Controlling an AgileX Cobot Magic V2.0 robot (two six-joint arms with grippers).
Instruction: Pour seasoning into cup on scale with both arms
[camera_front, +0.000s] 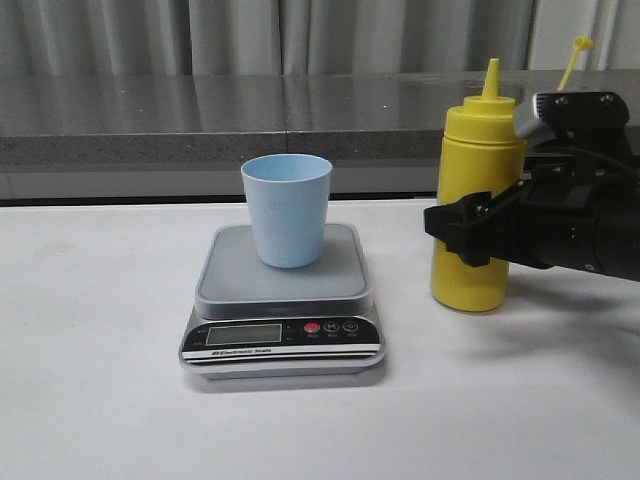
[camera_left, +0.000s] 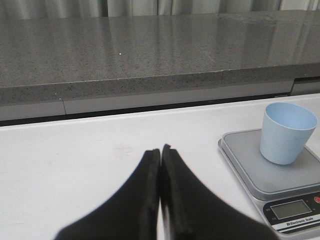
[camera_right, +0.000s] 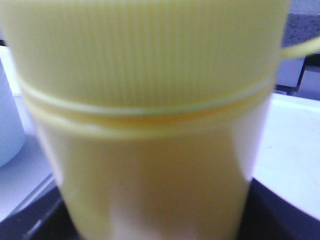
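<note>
The small pale blue tapered plastic cup (camera_front: 287, 208) stands upright on the grey square platform of the flat digital kitchen scale (camera_front: 282, 300), in the middle of the front view, on the white worktop (camera_front: 100, 330). Placing the cup therefore looks done, and so does the pouring itself.

The tall yellow plastic squeeze bottle of seasoning (camera_front: 476, 200) stands upright at centre right of the front view, just beside the scale and apart from the cup, with its base seemingly on the worktop. Its thin yellow cap strap (camera_front: 574, 58) sticks up at the upper right, so the pointed nozzle seems uncapped, though that is small to judge.

The right tool (camera_front: 462, 232) reaches in from the right edge of the frame, its black fingers around the bottle's middle. In the right wrist view the ribbed yellow body fills the frame, blurred and very close. The tool looks clenched onto the bottle, though actual contact at the pads is hard to confirm.

The left tool (camera_left: 160, 165) shows only in the left wrist view, at lower centre, its two black fingers pressed together on nothing, with cup and scale at the lower right and well apart from it.

By my reading, the bottle has most likely been lifted and tipped already and set back down. Letting go of the bottle and drawing the right tool back are still ahead.
</note>
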